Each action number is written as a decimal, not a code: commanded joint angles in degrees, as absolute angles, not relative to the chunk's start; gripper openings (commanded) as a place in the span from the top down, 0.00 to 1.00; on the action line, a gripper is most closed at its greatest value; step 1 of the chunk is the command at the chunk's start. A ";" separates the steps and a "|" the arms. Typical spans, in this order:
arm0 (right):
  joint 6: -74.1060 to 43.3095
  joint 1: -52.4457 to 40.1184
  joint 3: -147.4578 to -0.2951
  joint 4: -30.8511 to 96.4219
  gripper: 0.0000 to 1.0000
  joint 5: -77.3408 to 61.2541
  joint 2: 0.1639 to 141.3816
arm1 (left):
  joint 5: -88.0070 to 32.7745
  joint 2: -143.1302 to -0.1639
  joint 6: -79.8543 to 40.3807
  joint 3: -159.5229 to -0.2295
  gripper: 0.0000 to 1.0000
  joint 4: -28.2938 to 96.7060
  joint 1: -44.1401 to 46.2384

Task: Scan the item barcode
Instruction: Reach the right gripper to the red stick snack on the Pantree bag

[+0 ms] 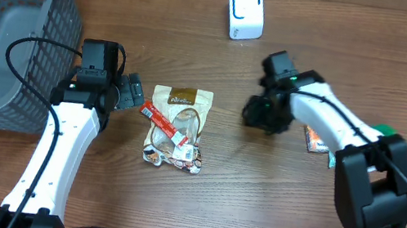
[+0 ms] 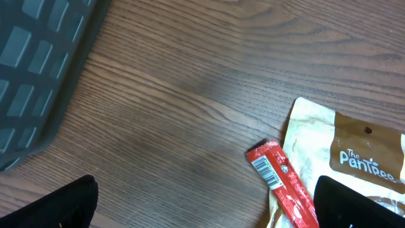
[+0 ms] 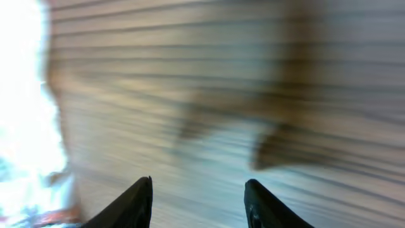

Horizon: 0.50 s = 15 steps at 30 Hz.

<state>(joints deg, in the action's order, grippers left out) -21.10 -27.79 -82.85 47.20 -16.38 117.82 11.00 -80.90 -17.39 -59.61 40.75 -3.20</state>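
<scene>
Currently red bar (image 1: 165,122) lies mid-table on pouch (image 1: 189,99), long axis far-left to near-right, barcode end just right of left gripper (image 1: 135,94), whose fingers are wide apart and empty. Right gripper (image 1: 261,114) sits further right, fingers partly apart, nothing between. Left arm nearer; scanner (image 1: 245,12) far.

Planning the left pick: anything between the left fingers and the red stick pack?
Nothing visible. The red stick pack lies atop the pouch, barcode end toward the open left fingers, with bare table between.
</scene>
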 commanded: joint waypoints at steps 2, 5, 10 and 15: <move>-21.23 -34.54 -82.46 41.78 0.53 -23.35 117.89 | 11.55 -80.97 -17.15 -60.23 0.00 40.69 -3.20; -21.21 -39.18 -82.46 37.76 0.58 -18.26 117.89 | 11.55 -80.97 -17.15 -60.23 0.00 40.69 -3.20; -20.51 -45.08 -83.15 35.31 0.60 -6.04 117.86 | 11.55 -80.97 -17.15 -60.23 0.00 40.69 -3.20; -15.70 -48.38 -85.89 35.35 0.60 -3.03 117.86 | 11.55 -80.97 -17.15 -60.23 0.00 40.69 -3.20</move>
